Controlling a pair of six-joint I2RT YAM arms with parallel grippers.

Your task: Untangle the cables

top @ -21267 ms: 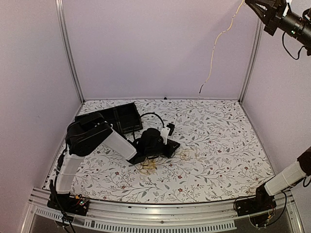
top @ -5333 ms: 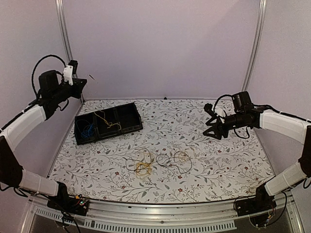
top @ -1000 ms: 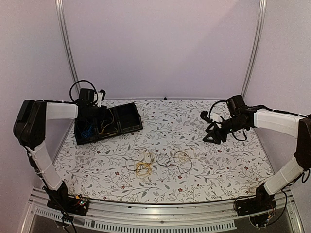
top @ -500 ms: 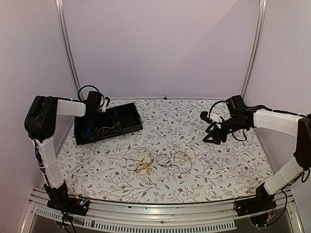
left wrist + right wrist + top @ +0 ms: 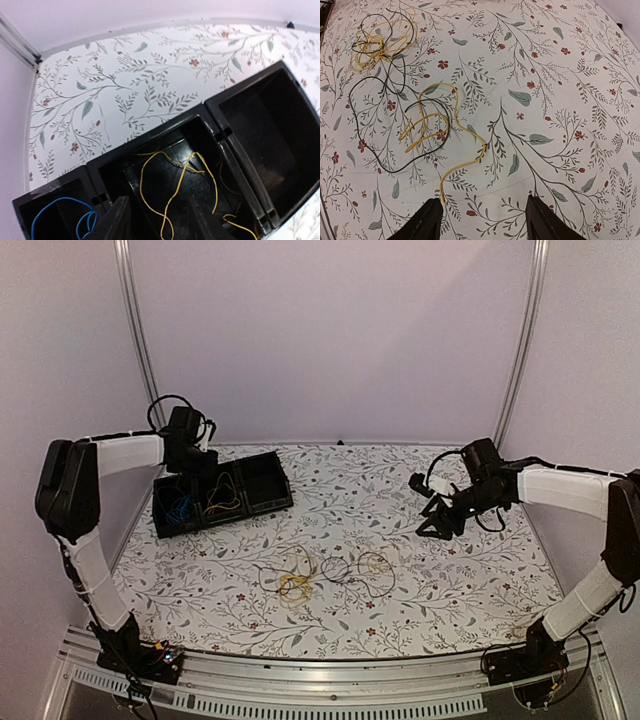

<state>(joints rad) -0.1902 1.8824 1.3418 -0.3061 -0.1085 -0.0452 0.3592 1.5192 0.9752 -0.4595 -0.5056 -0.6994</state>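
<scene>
The cables lie partly on the table: a yellow and black tangle and, beside it, looser yellow and black loops. The right wrist view shows the yellow loop, a black cable and the yellow knot. My left gripper hovers open over a black three-part tray. Below its jaws a yellow cable lies in the middle compartment. A blue cable fills the left one. My right gripper hangs open above the table, right of the loops, holding nothing.
The tray's right compartment holds nothing. The tray rim stands near the back left corner, close to the metal frame post. Flowered table cloth lies bare to the right of the cables.
My left gripper has gone from shut to open and has moved up and across to above the tray. The right arm has come down a long way.
</scene>
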